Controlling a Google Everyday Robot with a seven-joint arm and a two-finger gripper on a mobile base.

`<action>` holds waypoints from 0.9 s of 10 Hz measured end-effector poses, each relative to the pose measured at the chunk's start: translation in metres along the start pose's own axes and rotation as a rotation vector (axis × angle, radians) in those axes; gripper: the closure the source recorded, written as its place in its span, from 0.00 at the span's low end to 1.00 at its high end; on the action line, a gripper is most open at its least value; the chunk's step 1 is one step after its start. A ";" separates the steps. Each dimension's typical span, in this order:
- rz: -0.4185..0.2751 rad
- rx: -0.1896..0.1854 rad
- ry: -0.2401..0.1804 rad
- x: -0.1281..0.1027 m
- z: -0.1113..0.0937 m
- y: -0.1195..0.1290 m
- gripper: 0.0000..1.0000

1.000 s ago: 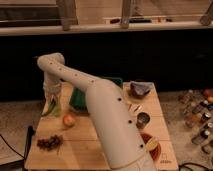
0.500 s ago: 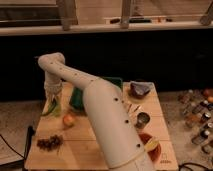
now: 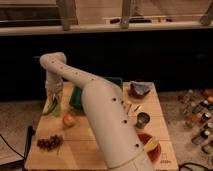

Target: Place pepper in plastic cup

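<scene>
Green pepper: likely light, stiff, slippery; hold mid-length | jaws above plastic cup, desk left; grip: cannot tell

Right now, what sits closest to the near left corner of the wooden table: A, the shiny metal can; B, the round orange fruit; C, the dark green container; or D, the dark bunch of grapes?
D: the dark bunch of grapes lies nearest the near left corner of the table, with the round orange fruit behind it and the gripper hanging farther back by the left edge.
</scene>
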 end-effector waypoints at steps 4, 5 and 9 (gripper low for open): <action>0.005 0.004 -0.010 0.003 -0.002 0.002 0.20; 0.003 0.004 -0.014 0.003 -0.001 0.002 0.20; 0.001 0.012 -0.016 0.005 -0.002 0.003 0.20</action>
